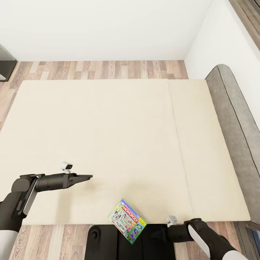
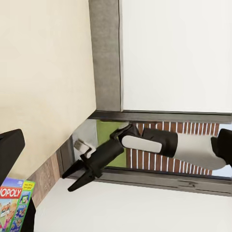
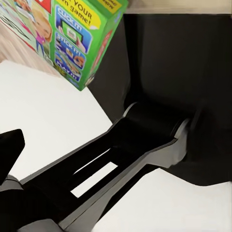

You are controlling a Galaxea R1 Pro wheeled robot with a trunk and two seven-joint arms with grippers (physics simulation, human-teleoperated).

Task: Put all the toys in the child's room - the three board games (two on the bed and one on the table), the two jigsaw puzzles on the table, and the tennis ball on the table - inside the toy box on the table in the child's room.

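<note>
One of the board games, a green-and-white Monopoly box (image 1: 127, 220), lies on the bed (image 1: 108, 122) at its near edge, one corner hanging over the floor. The same box appears in the left wrist view (image 2: 13, 207) and the right wrist view (image 3: 72, 34). My left gripper (image 1: 90, 176) hovers over the mattress to the left of the box and farther in, open and empty. My right gripper (image 2: 71, 181) is low beside the bed's near edge, just right of the box, open with nothing between its fingers. The table and the toy box are out of view.
A grey headboard (image 1: 231, 108) runs along the bed's right side against the white wall. Wood-plank floor (image 1: 101, 68) lies beyond the bed, with a dark cabinet corner (image 1: 5, 65) at the far left. My black base (image 1: 104, 238) stands at the bed's near edge.
</note>
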